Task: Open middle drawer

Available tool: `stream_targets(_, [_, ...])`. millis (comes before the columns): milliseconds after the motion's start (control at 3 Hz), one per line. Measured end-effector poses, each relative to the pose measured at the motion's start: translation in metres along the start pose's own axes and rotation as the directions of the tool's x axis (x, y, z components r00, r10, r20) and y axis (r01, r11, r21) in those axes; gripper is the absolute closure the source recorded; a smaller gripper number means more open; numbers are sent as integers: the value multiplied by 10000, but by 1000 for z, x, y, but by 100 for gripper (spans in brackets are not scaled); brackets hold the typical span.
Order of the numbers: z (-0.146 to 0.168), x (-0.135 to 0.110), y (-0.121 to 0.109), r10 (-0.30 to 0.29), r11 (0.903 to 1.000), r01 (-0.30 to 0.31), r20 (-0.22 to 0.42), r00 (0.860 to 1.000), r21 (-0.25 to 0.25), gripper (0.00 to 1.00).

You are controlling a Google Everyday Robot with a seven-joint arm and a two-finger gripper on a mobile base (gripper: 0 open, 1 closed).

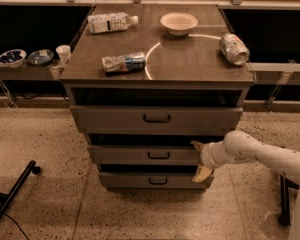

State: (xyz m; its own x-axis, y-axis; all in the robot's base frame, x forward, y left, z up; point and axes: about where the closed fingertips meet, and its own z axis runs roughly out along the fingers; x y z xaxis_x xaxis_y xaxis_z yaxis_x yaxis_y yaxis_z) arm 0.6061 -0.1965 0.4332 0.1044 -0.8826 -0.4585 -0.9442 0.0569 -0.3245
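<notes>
The middle drawer (pixel 140 155) is a low grey metal front with a small dark bar handle (pixel 158 155), between a taller top drawer (pixel 155 119) and a narrower bottom drawer (pixel 150 180). All three stand slightly out from the cabinet. My gripper (pixel 200 159) is on a white arm coming in from the right. It sits at the right end of the middle drawer's front, one cream finger (pixel 197 145) above the front and one below it. The fingers are spread apart and hold nothing.
On the cabinet top (pixel 190 59) lie a plastic bottle (pixel 110 22), a crushed bottle (pixel 123 63), a white bowl (pixel 178 23) and a can (pixel 234 48). Bowls and a cup (pixel 63 53) stand on a low shelf at left. A dark stand leg (pixel 12 196) lies on the floor at left.
</notes>
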Motion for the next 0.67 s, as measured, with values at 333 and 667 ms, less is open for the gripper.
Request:
stream_targets(333, [10, 5, -8, 5, 9999, -8, -260, 9997, -120, 36])
stream_targets(667, [6, 3, -7, -150, 9998, 143, -449, 9989, -156, 36])
